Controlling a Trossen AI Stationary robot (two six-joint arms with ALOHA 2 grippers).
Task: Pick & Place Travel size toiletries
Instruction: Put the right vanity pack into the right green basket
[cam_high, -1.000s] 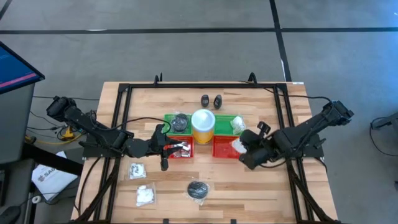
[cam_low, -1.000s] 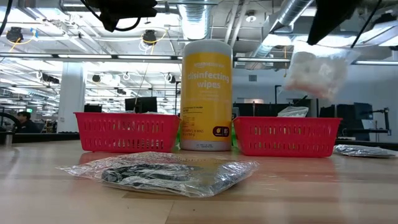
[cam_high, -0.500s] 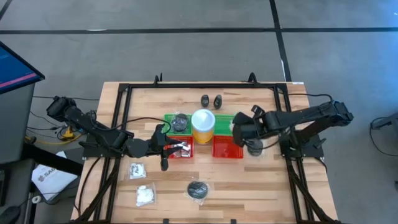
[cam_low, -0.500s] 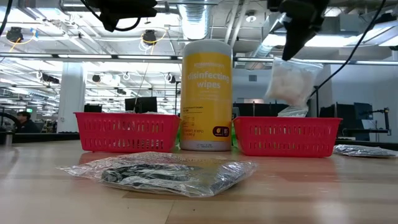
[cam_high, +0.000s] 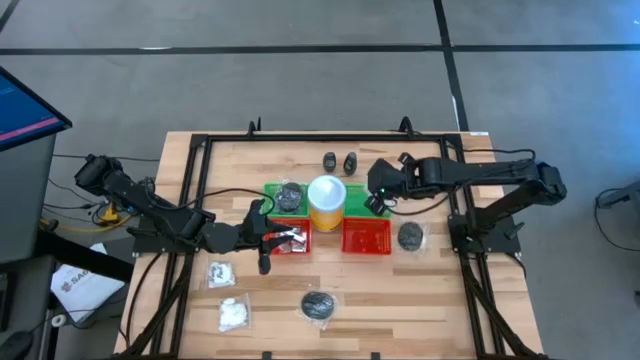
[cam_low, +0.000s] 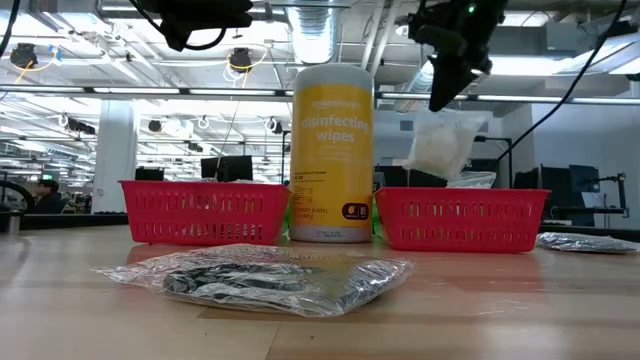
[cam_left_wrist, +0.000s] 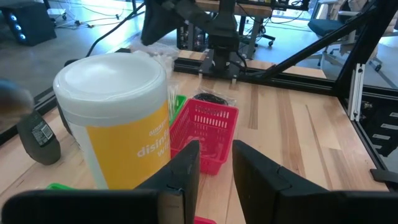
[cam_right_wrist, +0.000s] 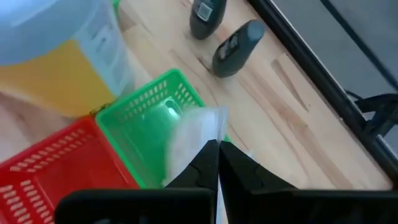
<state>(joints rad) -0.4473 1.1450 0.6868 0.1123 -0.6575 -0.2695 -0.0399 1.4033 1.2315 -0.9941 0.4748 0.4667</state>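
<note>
Wooden table (cam_high: 420, 290) carries a yellow wipes canister (cam_high: 326, 201). Right gripper (cam_high: 378, 189), beside the canister, pinches a clear-wrapped white packet (cam_low: 438, 148) above the green tray (cam_right_wrist: 151, 118). Left gripper (cam_high: 268, 238), fingers slightly apart, empty, hovers on the canister's opposite side.

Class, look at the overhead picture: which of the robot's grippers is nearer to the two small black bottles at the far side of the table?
Right. The right gripper hovers over the right-hand green tray, just nearer than the black bottles. The left gripper sits above the left red tray, farther off.

Industrial lab, exposed ceiling ducts (cam_low: 330, 30), background monitors (cam_low: 225, 167)
</note>
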